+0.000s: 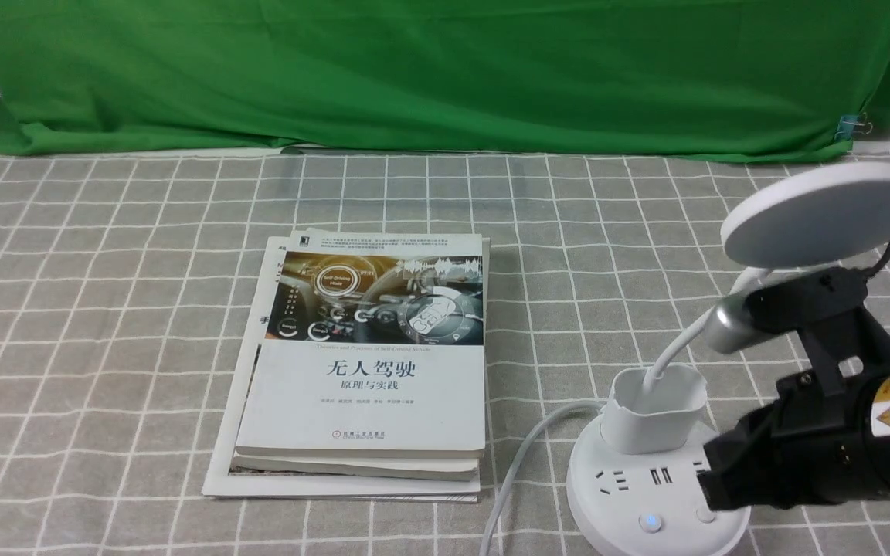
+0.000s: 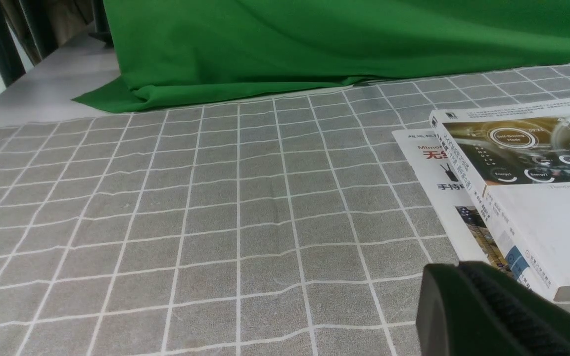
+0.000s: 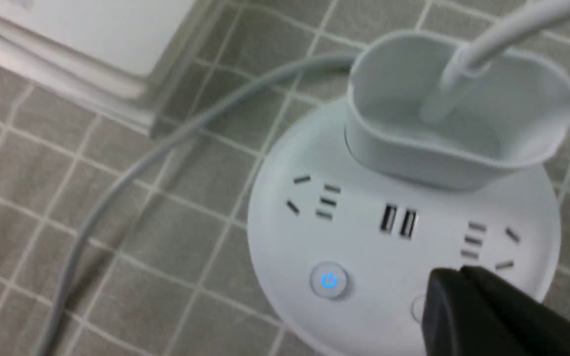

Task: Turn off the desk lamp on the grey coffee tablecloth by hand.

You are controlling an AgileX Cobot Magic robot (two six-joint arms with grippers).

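1. Desk lamp [image 1: 653, 421] stands near-right on the grey coffee tablecloth [image 1: 105, 309].
2. Its holder [image 3: 458, 133] contains only the neck's [image 1: 681, 347] foot.
3. Neck arcs up rightward to a tilted head [image 1: 823, 212].
4. Right pincer [image 3: 446, 301], closed, sits over the base [image 1: 623, 502]; left pincer [image 2: 463, 296] closed too.

The cloth [image 1: 105, 309] is viewed downward from the front, toward the backdrop [image 1: 445, 77]. The books [image 1: 368, 401] are shared with the low left wrist view, the lamp [image 1: 653, 417] with the close right one.

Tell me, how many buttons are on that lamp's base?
2: a blue-lit button on the base, a plain button beside it at the right gripper. The gripper could hide more.
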